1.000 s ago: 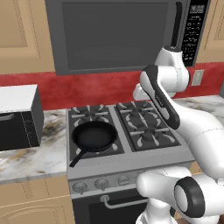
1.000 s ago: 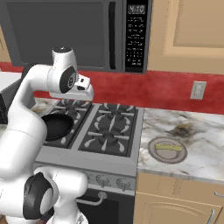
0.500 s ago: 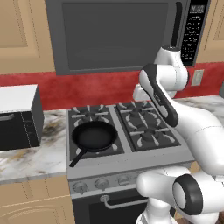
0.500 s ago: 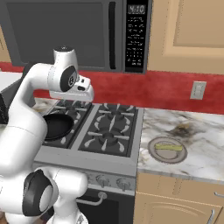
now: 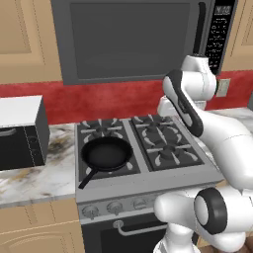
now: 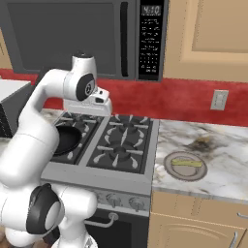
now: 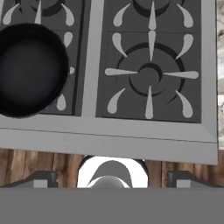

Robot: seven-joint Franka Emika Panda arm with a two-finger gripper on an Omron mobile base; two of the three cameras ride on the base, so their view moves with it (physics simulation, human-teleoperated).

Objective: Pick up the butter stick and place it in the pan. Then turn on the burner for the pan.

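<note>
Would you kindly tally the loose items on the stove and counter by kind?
Pan: 1
Butter stick: 1
Grey plate: 1
Total: 3

The pan [image 7: 27, 70] gets chopped off by the hand view's left edge, and in the right base view the arm hides most of it. The burner under the pan is covered too.

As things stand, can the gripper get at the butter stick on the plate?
Probably yes. The butter stick lies uncovered on the grey plate on the counter right of the stove, nothing over or beside it. The hand is above the stove, so the arm must swing right.
</note>
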